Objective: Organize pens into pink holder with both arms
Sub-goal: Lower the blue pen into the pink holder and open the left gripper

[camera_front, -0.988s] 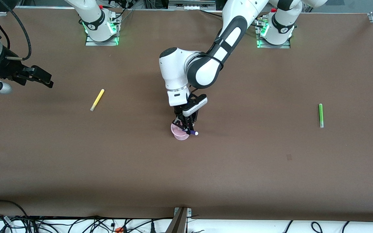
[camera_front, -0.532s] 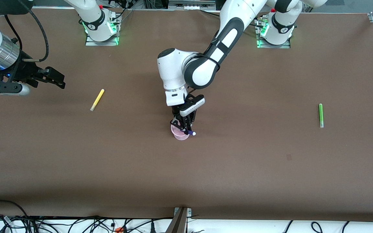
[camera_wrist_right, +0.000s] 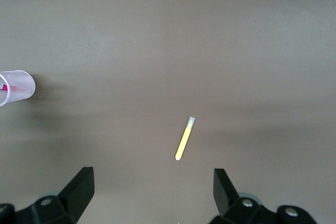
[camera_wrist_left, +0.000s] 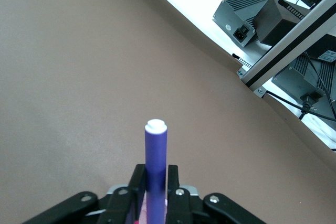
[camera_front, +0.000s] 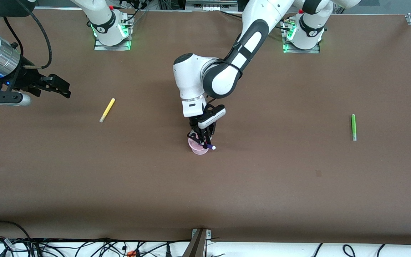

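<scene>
The pink holder [camera_front: 199, 149] stands mid-table. My left gripper [camera_front: 202, 141] hangs over its rim, shut on the dark purple pen [camera_front: 209, 146], whose white end sticks out past the holder. In the left wrist view the purple pen [camera_wrist_left: 156, 145] stands between the left gripper's [camera_wrist_left: 156, 170] fingers, both touching it. The right wrist view shows a magenta pen [camera_wrist_right: 4, 88] inside the holder [camera_wrist_right: 16, 86]. My right gripper [camera_front: 64, 91] hovers open and empty at the right arm's end, apart from the yellow pen [camera_front: 107, 110] lying on the table. That yellow pen [camera_wrist_right: 185, 139] lies ahead of the right gripper [camera_wrist_right: 152, 182].
A green pen [camera_front: 353, 127] lies alone toward the left arm's end of the brown table. Both arm bases [camera_front: 112, 32] stand along the edge farthest from the front camera. Cables and a metal bracket [camera_front: 199, 242] line the nearest edge.
The right gripper swung in toward the yellow pen, then nearly stopped. The left gripper with the purple pen shifted slightly over the holder and has held still since.
</scene>
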{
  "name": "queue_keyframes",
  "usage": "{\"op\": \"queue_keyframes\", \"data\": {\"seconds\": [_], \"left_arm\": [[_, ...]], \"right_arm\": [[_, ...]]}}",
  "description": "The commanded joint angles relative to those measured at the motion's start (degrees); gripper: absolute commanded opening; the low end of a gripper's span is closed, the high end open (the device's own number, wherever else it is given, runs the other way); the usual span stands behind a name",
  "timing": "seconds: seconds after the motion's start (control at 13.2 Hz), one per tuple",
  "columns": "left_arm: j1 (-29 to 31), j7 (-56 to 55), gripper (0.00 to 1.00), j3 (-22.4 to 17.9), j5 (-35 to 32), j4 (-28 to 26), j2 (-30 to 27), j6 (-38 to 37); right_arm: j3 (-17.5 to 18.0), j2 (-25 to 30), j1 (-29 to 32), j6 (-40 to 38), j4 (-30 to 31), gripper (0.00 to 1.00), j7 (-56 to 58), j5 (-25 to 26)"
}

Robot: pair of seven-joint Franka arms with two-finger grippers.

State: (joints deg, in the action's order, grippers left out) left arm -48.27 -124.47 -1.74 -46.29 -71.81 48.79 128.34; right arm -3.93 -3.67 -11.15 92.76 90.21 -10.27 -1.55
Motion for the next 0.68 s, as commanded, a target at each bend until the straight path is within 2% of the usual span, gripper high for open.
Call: {"op": "queue_keyframes", "data": {"seconds": [0.0, 0.15, 0.23, 0.38, 0.46, 0.61], "left_arm": [[-0.5, -0.9, 0.64, -0.5, -2.0, 2.5, 1.3, -0.3], [-0.3, -0.7, 0.92, -0.5, -1.9, 2.6, 1.0, -0.3], [0.2, -0.1, 0.99, -0.6, -1.7, 2.8, 0.1, -0.3], [3.6, 1.6, 1.0, 0.2, -0.1, 4.6, -1.6, -1.0], [5.5, 4.3, 1.0, 0.2, 3.3, 4.6, -3.3, -1.1], [9.1, 14.8, 1.0, 0.1, 14.2, 3.4, -8.8, -1.9]], "right_arm": [[0.1, -0.4, -0.1, -1.1, -1.0, 1.0, 0.1, 0.4], [0.2, -0.3, -0.1, -1.1, -1.0, 1.0, 0.1, 0.4], [0.2, -0.3, -0.1, -1.1, -1.0, 1.0, 0.1, 0.4], [0.2, -0.4, -0.1, -1.1, -1.0, 1.0, 0.2, 0.4], [0.2, -0.3, -0.1, -1.1, -1.0, 1.0, 0.2, 0.4], [0.2, -0.3, -0.2, -1.1, -1.0, 1.0, 0.2, 0.4]]}}
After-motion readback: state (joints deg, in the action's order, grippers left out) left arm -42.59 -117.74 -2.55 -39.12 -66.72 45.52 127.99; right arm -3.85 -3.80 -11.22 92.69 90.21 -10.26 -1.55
